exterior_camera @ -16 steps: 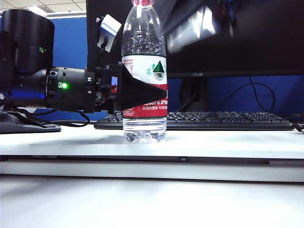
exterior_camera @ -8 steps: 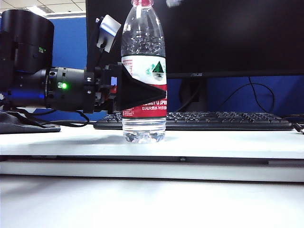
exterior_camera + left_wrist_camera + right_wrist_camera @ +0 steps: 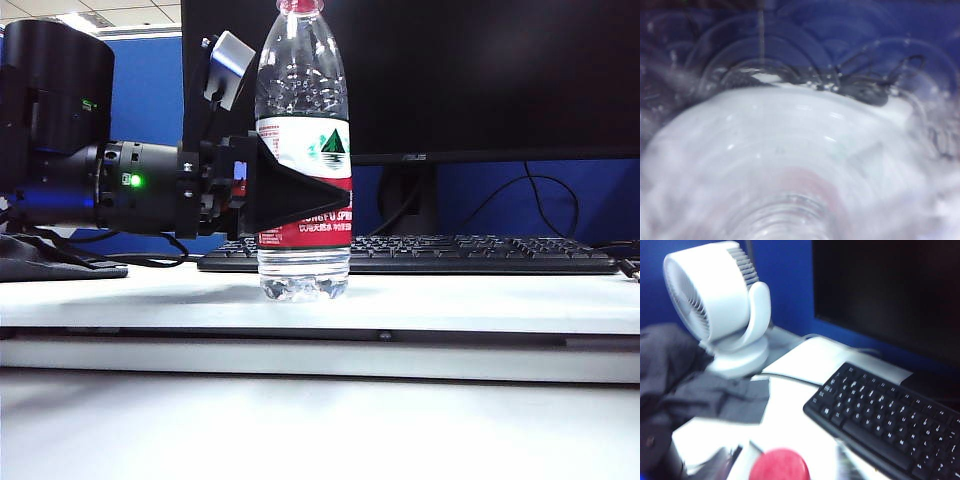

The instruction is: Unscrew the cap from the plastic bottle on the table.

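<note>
Right pincer gone from view; left pincer (image 3: pixel 335 195) clamps plastic bottle (image 3: pixel 303 150).

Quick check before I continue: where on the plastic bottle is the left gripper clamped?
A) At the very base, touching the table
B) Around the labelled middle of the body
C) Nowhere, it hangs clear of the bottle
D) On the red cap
B: in the exterior view the left gripper clasps the plastic bottle across its label, well below the cap.

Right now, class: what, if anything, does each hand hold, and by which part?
The left hand clamps the plastic bottle around its labelled middle. The right hand's fingers are out of view.
</note>
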Controlling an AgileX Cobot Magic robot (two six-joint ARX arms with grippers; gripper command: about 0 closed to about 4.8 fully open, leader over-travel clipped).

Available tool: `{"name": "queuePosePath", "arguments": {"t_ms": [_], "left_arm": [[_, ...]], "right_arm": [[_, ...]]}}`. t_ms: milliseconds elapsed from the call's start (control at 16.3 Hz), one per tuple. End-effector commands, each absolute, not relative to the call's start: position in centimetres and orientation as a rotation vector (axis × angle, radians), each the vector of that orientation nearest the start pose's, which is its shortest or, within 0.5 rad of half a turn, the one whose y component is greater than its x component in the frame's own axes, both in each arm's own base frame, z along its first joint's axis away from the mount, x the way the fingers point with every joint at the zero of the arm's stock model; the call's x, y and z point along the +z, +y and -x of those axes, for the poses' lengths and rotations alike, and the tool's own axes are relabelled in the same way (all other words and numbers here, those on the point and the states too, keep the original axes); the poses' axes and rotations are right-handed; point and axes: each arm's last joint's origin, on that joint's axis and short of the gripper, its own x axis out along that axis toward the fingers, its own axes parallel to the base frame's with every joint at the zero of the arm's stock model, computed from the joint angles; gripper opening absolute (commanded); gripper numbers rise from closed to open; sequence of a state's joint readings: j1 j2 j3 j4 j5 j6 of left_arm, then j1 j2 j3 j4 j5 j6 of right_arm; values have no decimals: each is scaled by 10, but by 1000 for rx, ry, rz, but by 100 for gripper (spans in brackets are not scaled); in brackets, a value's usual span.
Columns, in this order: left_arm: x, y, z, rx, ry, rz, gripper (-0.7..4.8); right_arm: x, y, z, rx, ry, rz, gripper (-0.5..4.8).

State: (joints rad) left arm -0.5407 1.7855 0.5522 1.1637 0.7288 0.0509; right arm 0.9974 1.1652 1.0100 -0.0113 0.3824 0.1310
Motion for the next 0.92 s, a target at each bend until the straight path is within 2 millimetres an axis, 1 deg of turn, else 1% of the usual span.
{"name": "queuePosePath", "arguments": {"t_ms": [61,123,307,615,738,861,922], "left_arm": [[136,-172,-249,-1262,114,-32,277],[136,-172,-249,-1261,114,-32,277],[136,-172,-249,-1262,115,-32,277],[136,-172,-249,-1264,116,-31,277],[136,-172,-249,-1264,116,-31,277],[136,-172,-249,-1264,116,-31,277],[136,-172,-249,-1264,116,-32,277]], "right_arm": [[350,225,-147,559,158,-68,287],[346,230,-145,547,164,-68,287],[343,237,-142,498,153,-65,287],[338,240,-145,485,168,-48,282],[335,242,-146,483,178,-38,242],[334,243,-146,483,181,-34,237],[334,243,-146,482,181,-34,210]]}}
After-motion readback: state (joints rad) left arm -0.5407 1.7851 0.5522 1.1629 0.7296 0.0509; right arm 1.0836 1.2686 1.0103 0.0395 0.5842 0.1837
